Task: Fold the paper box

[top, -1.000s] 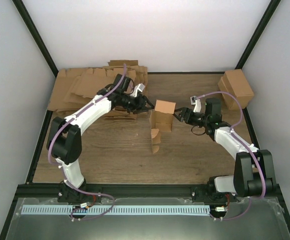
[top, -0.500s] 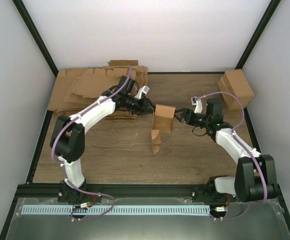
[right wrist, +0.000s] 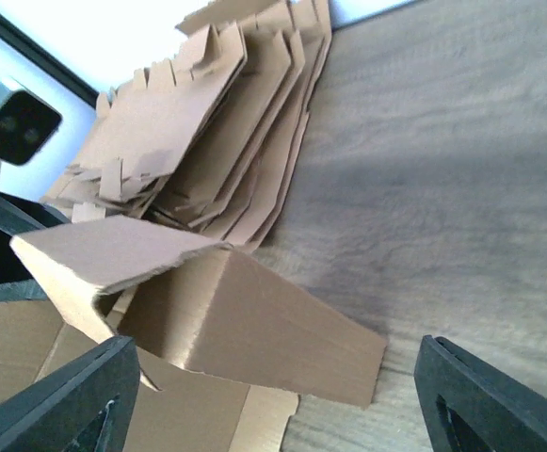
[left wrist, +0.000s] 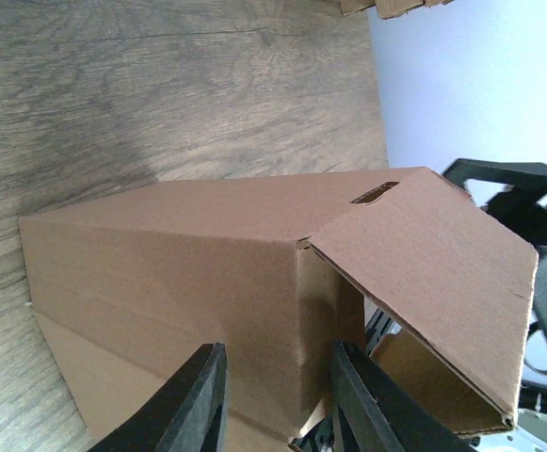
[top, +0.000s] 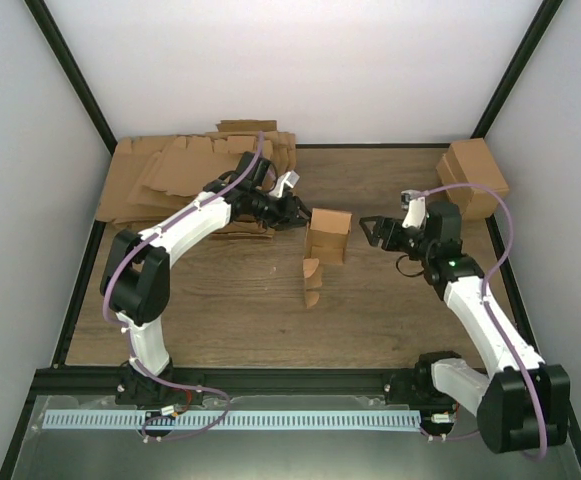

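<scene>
Box (top: 327, 238): standing upright; probably light, thin, creasing easily; gripping along folded edges looks safest.
Left tool (top: 298, 219): straddling a corner; grip unclear.
Right tool (top: 370, 232): gaping, holding nothing.

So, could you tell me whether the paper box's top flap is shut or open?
Open: the top flap of the paper box stands lifted at an angle, with the hollow inside showing beneath it.

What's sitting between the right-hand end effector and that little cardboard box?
Nothing. In the top view, only bare wooden table separates the right end effector from the paper box.
</scene>
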Controlling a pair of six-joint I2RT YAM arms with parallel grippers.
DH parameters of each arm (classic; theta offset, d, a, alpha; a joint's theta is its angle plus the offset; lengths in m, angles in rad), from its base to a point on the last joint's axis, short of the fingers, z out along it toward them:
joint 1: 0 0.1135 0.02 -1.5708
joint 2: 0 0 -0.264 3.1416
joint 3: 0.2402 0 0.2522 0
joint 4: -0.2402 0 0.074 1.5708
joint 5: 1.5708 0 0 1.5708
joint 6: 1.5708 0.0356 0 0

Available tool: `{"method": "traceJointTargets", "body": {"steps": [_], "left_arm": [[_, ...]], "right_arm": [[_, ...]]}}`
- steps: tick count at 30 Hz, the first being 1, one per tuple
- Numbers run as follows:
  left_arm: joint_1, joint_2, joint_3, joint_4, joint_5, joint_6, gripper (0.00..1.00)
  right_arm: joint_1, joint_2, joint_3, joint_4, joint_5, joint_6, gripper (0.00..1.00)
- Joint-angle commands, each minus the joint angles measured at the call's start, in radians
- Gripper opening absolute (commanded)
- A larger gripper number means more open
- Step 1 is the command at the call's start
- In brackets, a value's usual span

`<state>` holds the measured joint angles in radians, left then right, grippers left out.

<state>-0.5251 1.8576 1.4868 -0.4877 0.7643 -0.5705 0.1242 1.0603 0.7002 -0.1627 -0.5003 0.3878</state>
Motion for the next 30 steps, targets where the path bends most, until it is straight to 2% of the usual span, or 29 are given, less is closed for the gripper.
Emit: {"method": "traceJointTargets", "body": {"steps": [1,6,9,11,16,21,25,30], "left_arm": [[0.007,0.000,0.027,-0.008,-0.009,0.028,0.34],[0.009,-0.021,0.028,-0.018,-0.026,0.034,0.35],[0.014,-0.044,0.029,-0.038,-0.067,0.036,0.40],[0.018,-0.065,0.027,-0.046,-0.093,0.037,0.44],[0.025,-0.125,0.026,-0.078,-0.155,0.051,0.56],[0.027,-0.179,0.005,-0.113,-0.184,0.072,0.57],[0.021,-0.223,-0.044,-0.102,-0.150,0.071,0.54],[-0.005,-0.257,-0.101,-0.085,-0.115,0.075,0.55]], "right_arm": [[0.008,-0.072,0.044,0.023,0.096,-0.083,0.83],[0.009,-0.082,0.095,0.071,0.085,-0.160,0.82],[0.026,-0.069,0.103,0.148,-0.031,-0.265,0.67],[0.079,-0.029,0.137,0.148,-0.052,-0.364,0.65],[0.179,0.094,0.269,-0.002,0.016,-0.585,0.67],[0.238,0.144,0.316,-0.086,0.029,-0.762,0.65],[0.293,0.184,0.330,-0.136,0.144,-0.816,0.64],[0.377,0.218,0.309,-0.158,0.265,-0.868,0.60]]}}
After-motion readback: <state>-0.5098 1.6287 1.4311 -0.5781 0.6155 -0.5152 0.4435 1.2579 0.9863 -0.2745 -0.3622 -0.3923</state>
